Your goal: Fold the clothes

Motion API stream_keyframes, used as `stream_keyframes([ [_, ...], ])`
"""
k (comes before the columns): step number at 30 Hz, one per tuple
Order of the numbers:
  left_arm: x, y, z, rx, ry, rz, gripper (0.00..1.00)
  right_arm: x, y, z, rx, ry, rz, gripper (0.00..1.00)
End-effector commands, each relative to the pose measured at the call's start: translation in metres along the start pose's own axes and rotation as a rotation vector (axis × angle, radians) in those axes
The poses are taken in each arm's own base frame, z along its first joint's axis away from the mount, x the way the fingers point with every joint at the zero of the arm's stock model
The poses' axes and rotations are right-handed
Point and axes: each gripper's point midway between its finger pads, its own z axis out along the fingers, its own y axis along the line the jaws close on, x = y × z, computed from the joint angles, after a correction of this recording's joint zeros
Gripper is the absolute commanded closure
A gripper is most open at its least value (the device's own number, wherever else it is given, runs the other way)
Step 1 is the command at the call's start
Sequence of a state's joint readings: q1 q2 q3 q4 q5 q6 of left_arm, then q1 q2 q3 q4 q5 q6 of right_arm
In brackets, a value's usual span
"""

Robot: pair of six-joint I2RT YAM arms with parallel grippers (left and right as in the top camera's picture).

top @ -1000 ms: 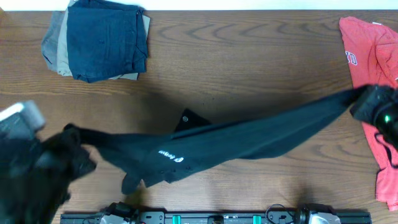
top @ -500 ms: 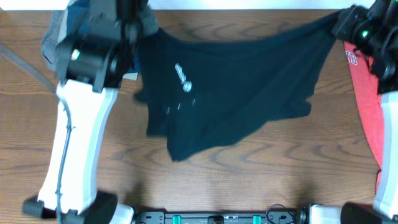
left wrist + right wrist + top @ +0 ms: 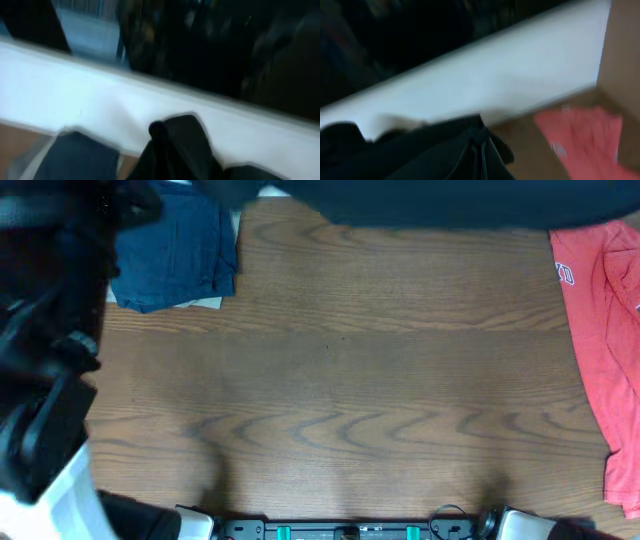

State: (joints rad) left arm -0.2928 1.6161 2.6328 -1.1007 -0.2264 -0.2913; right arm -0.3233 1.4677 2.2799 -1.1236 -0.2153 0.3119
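Note:
The black T-shirt (image 3: 430, 205) is lifted off the table and stretches as a dark band along the top edge of the overhead view. My left arm (image 3: 45, 330) fills the left side, close to the camera; neither gripper can be made out in the overhead view. In the left wrist view my left gripper (image 3: 167, 157) is shut on a bunch of the black T-shirt (image 3: 180, 140). In the right wrist view my right gripper (image 3: 481, 150) is shut on a pinched edge of the black T-shirt (image 3: 430, 155). Both wrist views are blurred.
A folded stack with a dark blue garment on top (image 3: 175, 250) lies at the back left and shows in the left wrist view (image 3: 75, 157). A red T-shirt (image 3: 600, 310) lies along the right edge and shows in the right wrist view (image 3: 580, 135). The wooden table (image 3: 340, 400) is below.
Both arms have lifted the black T-shirt up and toward the back. It went from a stretched strip low over the table, to a spread sheet, to a band at the top edge.

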Motion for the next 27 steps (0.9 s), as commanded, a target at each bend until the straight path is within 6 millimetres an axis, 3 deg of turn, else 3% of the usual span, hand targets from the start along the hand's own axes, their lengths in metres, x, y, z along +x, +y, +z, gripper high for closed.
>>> stream_keyframes([
  [1,0.129,0.008,0.104,-0.116,0.403,0.044,0.94,0.077,-0.026,0.075,0.046,0.300,0.015,0.99],
  [6,0.268,0.046,0.141,-0.329,0.820,0.067,0.94,0.190,-0.052,0.114,0.107,0.631,0.053,0.99],
  [8,0.312,0.062,0.141,-0.414,0.958,0.080,0.94,0.230,-0.059,0.120,0.122,0.726,0.060,0.99],
  [11,0.350,0.081,0.126,-0.518,1.106,0.099,0.94,0.275,-0.068,0.116,0.142,0.848,0.063,0.99],
  [13,0.355,0.087,0.111,-0.561,1.162,0.106,0.94,0.294,-0.073,0.108,0.150,0.910,0.069,0.99],
  [15,0.348,0.089,0.096,-0.572,1.182,0.113,0.94,0.302,-0.075,0.099,0.158,0.931,0.074,0.99],
  [18,0.330,0.086,0.072,-0.565,1.177,0.115,0.94,0.296,-0.072,0.083,0.158,0.917,0.073,0.99],
  [21,0.314,0.069,0.051,-0.465,1.164,0.104,0.94,0.284,-0.073,0.060,0.187,0.882,0.052,0.99],
  [27,0.307,0.038,0.005,-0.309,1.171,0.151,0.94,0.283,-0.091,0.015,0.324,0.900,0.011,0.92],
])
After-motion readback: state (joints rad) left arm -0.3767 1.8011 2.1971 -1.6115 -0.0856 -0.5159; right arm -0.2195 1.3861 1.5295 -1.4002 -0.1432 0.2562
